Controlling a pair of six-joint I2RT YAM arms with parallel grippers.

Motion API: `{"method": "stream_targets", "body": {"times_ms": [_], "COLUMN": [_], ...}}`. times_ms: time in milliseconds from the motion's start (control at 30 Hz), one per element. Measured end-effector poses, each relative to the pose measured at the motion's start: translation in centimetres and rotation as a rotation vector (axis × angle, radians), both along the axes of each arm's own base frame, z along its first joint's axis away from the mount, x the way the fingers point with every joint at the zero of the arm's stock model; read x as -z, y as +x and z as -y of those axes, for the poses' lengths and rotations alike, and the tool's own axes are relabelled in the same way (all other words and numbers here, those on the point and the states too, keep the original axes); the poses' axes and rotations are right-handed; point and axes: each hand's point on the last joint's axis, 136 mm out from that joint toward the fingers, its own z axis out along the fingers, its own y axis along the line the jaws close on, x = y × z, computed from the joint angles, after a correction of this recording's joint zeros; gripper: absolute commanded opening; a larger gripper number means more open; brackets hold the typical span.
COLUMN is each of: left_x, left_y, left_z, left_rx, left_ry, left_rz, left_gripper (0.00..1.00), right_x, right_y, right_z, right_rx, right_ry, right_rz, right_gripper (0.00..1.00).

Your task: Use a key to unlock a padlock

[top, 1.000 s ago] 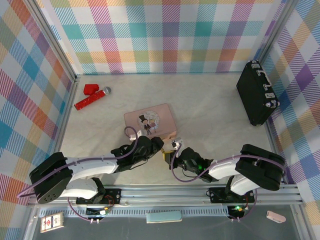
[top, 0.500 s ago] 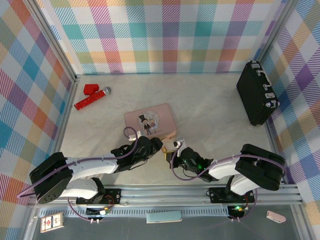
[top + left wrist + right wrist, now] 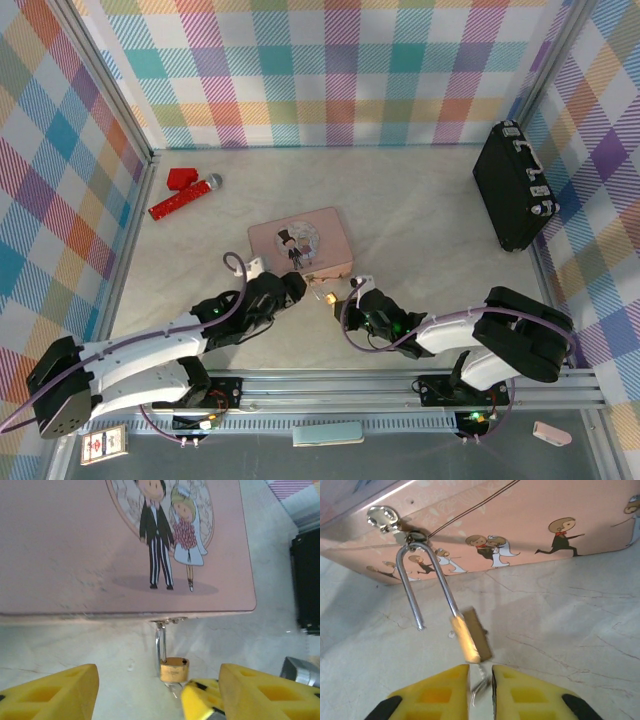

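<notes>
Brass padlock (image 3: 470, 637) sprung open | left jaws wide, backed off empty | right jaws loosening around key (image 3: 481, 681), grip unclear | unlock looks done

top: high, looking down on table (image 3: 420, 220) | wrists: low, close | all share padlock (image 3: 174, 670), tin (image 3: 75, 540)

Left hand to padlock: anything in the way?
Partly. The padlock hangs from the clasp of the pink tin, ahead of the open left hand. The key sticks out of its base, and the right hand, fingers either side of that key, seems to put a yellow fingertip inside the left hand's gap.
</notes>
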Motion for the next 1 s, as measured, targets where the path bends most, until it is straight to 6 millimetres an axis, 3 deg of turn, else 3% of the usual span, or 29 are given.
{"method": "stream_targets", "body": {"times_ms": [267, 500, 767, 1000], "left_x": [-1.8, -0.6, 2.3, 2.6], "left_y": [2.3, 4.3, 4.6, 4.5], "left_z": [-5.0, -8.2, -8.3, -7.4], "left_rx": [-0.030, -0.019, 0.085, 0.151], "left_ry": [0.213, 0.320, 0.344, 0.338], "left_rz": [0.045, -0.011, -0.111, -0.113], "left_gripper": [0.73, 0.72, 0.70, 0.69], "right_x": [0.1, -2.5, -2.8, -1.9], "right_y": [0.3, 2.0, 3.3, 3.1], "right_z": [0.6, -0.1, -1.5, -3.1], "right_rx": [-0.004, -0.093, -0.233, -0.355], "right_ry": [-0.068, -0.142, -0.237, -0.294], "right_rz": [0.013, 0.079, 0.049, 0.004], "right_gripper": [0.37, 0.39, 0.38, 0.35]}}
